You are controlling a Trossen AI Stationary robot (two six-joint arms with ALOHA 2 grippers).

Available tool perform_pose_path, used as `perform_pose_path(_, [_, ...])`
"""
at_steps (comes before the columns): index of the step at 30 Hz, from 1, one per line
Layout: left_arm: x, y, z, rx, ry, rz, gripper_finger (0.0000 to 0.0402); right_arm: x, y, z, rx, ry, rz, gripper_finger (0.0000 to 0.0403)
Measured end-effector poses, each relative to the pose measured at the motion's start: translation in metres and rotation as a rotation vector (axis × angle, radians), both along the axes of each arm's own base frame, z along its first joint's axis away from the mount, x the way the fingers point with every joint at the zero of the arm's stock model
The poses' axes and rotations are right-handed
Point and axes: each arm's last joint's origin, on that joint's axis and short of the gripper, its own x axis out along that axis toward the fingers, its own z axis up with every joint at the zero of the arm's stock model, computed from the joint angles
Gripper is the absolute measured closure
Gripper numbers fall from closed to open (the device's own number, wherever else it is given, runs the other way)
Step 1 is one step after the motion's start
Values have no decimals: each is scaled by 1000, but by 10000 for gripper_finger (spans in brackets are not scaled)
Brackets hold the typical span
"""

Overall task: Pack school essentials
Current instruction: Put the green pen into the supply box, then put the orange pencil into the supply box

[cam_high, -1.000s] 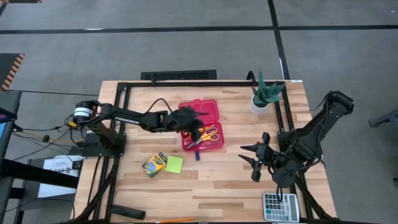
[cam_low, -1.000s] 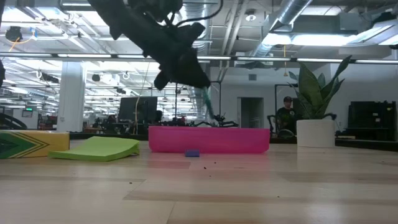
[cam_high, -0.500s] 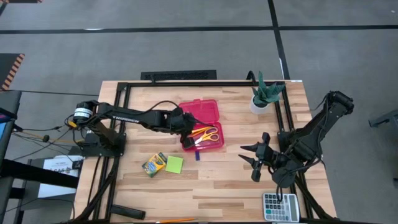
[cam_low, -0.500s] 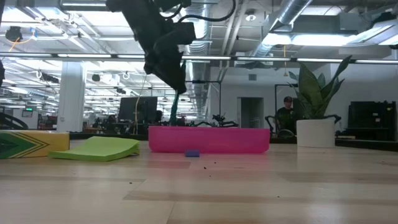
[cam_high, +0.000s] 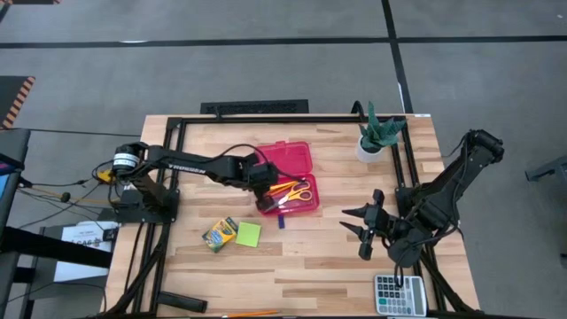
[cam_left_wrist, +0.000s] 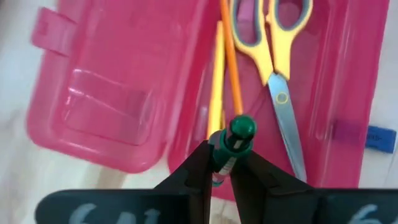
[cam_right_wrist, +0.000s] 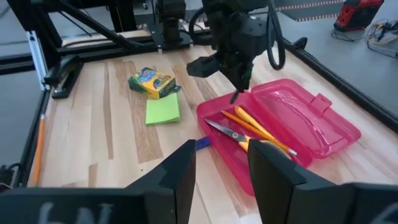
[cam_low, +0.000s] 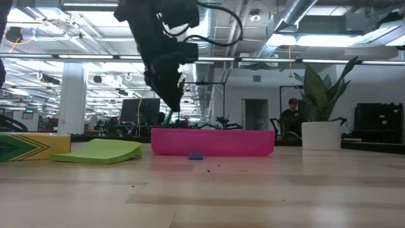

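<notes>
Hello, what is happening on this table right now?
The left claw is shut on a green pen and holds it over the open pink pencil case. Orange-yellow-handled scissors and orange pencils already lie inside. The crayon box, the lime sticky-note pad and a small blue eraser are on the table, outside the case. The right claw waits open, away from the case.

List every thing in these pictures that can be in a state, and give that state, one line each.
Pink pencil case: open, lid flat on the table.
Scissors: inside the case, blades closed.
Orange pencils: lying in the case.
Green pen: gripped above the case.
Left pincer: shut on the pen.
Right pincer: open, idle.
Crayon box: on the table, unpacked.
Sticky-note pad: on the table, unpacked.
Blue eraser: outside the case.
</notes>
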Motion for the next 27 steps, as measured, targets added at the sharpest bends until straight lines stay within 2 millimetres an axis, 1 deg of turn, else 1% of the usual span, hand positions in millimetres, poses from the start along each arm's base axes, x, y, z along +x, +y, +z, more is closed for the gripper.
perform_pose_path(5, [16,-1,-4,-5,34,-18,366,0,0,-1,15,7,4,254])
perform_pose_path(10, [30,1,3,41,17,-40,365,0,1,-1,21,13,12,253])
perform_pose_path(12, [31,2,6,62,42,-61,360,0,1,-1,22,12,12,253])
perform_pose_path(13, [34,2,9,63,25,-76,355,0,1,-1,22,13,13,253])
perform_pose_path(14, [37,2,9,60,17,-89,349,-1,2,-1,19,16,16,254])
perform_pose_path(16, [37,1,10,52,42,-105,335,-1,2,-1,21,14,18,255])
perform_pose_path(19, [42,1,4,40,46,-108,316,-1,2,-1,20,15,18,258])
perform_pose_path(21, [41,1,-3,21,99,-111,306,-1,2,-1,20,15,18,259])
perform_pose_path(22, [44,1,-4,16,92,-114,301,-1,2,-1,19,15,18,259])
perform_pose_path(27, [43,0,-12,2,130,-65,288,-1,2,-2,20,18,16,257])
